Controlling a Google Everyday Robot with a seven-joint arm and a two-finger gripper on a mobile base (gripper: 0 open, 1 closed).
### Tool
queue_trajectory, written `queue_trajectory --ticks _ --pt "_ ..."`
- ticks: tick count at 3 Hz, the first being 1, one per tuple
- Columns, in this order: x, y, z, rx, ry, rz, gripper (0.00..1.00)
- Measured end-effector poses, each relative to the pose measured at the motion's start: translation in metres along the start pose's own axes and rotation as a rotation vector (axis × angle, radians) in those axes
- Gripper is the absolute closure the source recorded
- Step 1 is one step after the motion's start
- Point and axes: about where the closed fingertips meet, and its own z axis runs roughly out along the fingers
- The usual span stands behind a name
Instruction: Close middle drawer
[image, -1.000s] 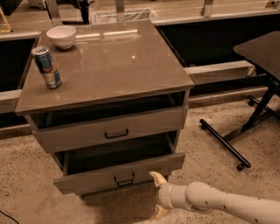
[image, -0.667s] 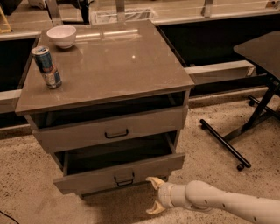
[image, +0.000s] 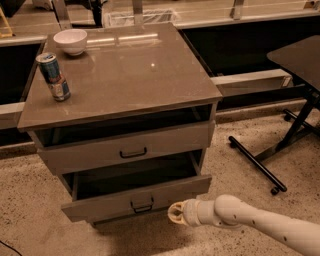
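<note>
**Speckled floor (image: 40, 210), and one drawer waiting for a push**

Speckled stone floor runs under a grey wood-grain cabinet (image: 125, 75) with a smooth flat top. Behind it are long dark shelves, and to the right stands a black metal table leg frame (image: 260, 165), well apart from the cabinet.

From the one camera view, a blue and silver drink can (image: 53, 76) stands upright at the left of the cabinet top. A small white round bowl (image: 70, 41) sits at the back left corner. Both are close to an edge, so a bump to the cabinet could knock them off.

The grey top drawer with the taller front (image: 165, 142) sticks out just a little. Below it, the grey middle drawer with the low front panel (image: 115, 200) is pulled far out, and you can see into its dark box. Its small black bar handle (image: 142, 205) is in the middle of the front.

The robot's pale cream gripper (image: 176, 214) is low down, just beside the right end of that front panel. It sits at the end of a pale cream round arm (image: 260, 227) that reaches in from the lower right. It is mostly closed, but I cannot tell if it touches the panel. It seems to be there because closing needs only a push on the flat front, not a hold on the handle.
</note>
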Motion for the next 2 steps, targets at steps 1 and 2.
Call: queue_trajectory --ticks 1,2 --pt "0.01 -0.023 0.005 0.004 -0.013 0.003 0.94" --pt "0.012 -0.046 0.011 0.03 -0.023 0.001 0.0"
